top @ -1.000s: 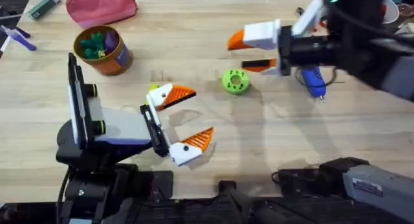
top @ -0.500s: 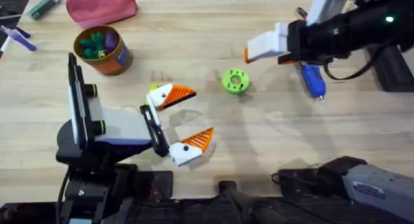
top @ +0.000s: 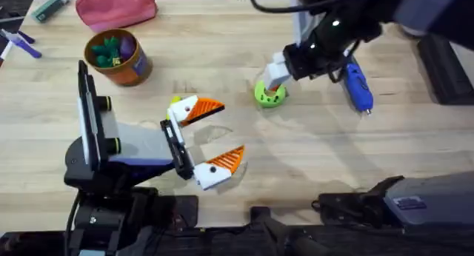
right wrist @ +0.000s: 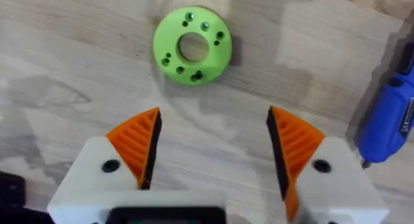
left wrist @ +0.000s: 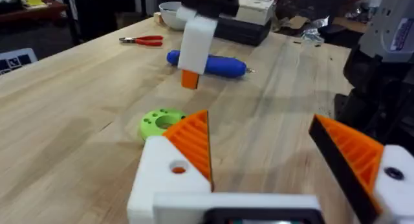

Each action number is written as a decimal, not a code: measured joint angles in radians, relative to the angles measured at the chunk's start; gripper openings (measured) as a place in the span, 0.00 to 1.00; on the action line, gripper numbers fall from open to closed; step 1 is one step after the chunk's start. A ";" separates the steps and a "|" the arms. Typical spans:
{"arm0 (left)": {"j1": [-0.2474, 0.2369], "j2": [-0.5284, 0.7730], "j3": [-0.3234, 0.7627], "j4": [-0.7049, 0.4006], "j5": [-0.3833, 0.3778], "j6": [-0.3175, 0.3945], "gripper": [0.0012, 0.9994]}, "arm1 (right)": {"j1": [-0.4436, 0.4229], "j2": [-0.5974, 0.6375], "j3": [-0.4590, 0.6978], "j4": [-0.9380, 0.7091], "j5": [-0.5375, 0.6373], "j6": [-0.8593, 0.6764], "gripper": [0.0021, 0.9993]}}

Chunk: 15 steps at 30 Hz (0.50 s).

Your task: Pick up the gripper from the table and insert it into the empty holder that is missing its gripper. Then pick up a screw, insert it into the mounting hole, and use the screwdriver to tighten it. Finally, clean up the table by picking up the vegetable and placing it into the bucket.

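Right claw [top: 275,77] is up over the middle of the desk [top: 311,160], hanging just above the round green disc with holes [top: 269,94]. From its own wrist cam the two orange ribbed pads [right wrist: 137,145] are spread wide apart with nothing between them, and the disc sits on the wood just past the fingertips. The screwdriver [top: 356,85] is lying flat on the desk right beside that arm, on the right side of the disc, thin metal tip pointing toward the near edge; you can catch its blue body at the edge of the right wrist view too. Left claw [top: 215,134] is parked low at the near left part of the desk, also wide open and empty, one white mount with its orange wedge pointing toward the disc and the other closer to the front edge. Left wrist cam looks past those pads [left wrist: 191,141] at the green disc, the screwdriver behind it, and the other arm's white finger hanging over them. The bucket [top: 117,56] stands at the far left with green, yellow and purple stuff inside, near a pink pouch [top: 116,7] at the back edge. Red-handled pliers [left wrist: 142,40] and a white bowl [left wrist: 171,14] sit far back in the left wrist view.
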 joint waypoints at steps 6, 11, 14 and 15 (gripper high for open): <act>0.000 0.000 0.000 0.000 0.002 0.000 0.95 | 0.008 0.100 0.000 0.001 0.041 -0.003 0.82; 0.000 0.000 0.000 0.000 0.002 0.003 0.95 | 0.042 0.139 0.000 0.016 0.060 -0.003 0.75; 0.000 0.000 0.000 0.000 0.002 0.003 0.95 | 0.063 0.140 0.000 0.034 0.062 -0.003 0.69; 0.000 0.000 0.000 0.000 0.002 0.003 0.95 | 0.070 0.140 0.000 0.037 0.062 -0.003 0.68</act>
